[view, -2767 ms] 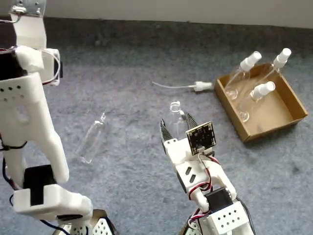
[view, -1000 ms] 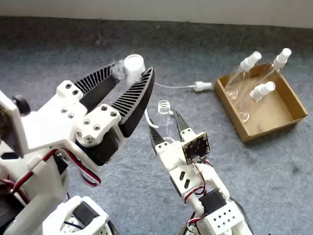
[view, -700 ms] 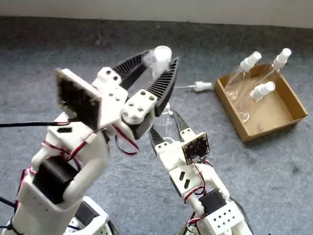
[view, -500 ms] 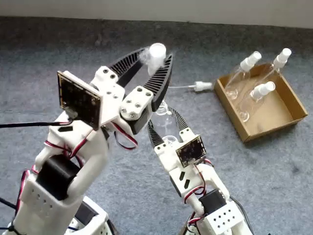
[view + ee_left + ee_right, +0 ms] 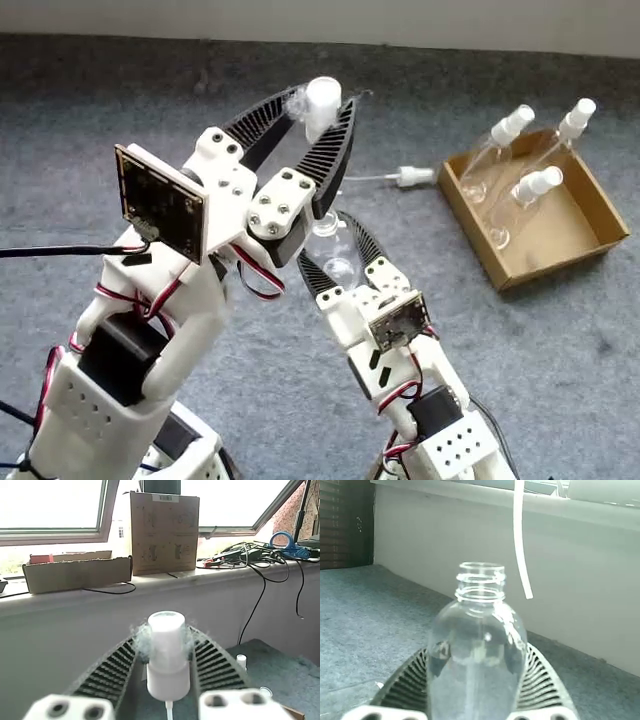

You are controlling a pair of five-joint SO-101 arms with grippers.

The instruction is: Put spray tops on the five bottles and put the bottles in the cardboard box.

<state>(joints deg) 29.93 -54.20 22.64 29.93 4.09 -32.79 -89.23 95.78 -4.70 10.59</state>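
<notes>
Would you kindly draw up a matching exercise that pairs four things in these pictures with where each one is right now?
Things:
1. uncapped bottle
2. raised spray top
3. loose spray top
4. three capped bottles

Places:
A. lying on the grey carpet beside the cardboard box
B. inside the cardboard box
C. held in the left gripper
D. held in the right gripper

Pairs: 1-D, 2-C, 3-A, 4-B
</notes>
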